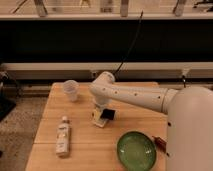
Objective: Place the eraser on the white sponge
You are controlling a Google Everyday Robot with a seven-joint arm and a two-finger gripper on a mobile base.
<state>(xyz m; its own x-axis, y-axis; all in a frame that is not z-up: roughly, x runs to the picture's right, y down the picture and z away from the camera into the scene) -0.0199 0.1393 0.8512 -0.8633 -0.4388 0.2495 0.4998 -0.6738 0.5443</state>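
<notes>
Roughly centre of the desk (85, 145), the claw (101, 111) hung low from the white arm (135, 96), right over the task's things. Far left of the claw, near the desk's left edge, a white bottle (63, 135) lay flat; up and left, a clear plastic cup (71, 90) stood upright. Directly under the claw sat the white sponge (98, 119), with something black, the eraser or a part of the claw, at its upper right side, either on it or just overlapping its edge in view. Whether the claw was spread or pinching the eraser could not be told; the arm hid the tips.

Judgement: the placing step was at or near its end. Doing it well would mean settling the eraser flat and centred on the sponge, releasing without dragging, then rising straight up.

Right and below the claw, a green bowl (136, 150) sat near the front edge, a red-handled tool (160, 144) just beyond it. Open room lay left of the claw, between sponge and bottle, and behind toward the cup.
</notes>
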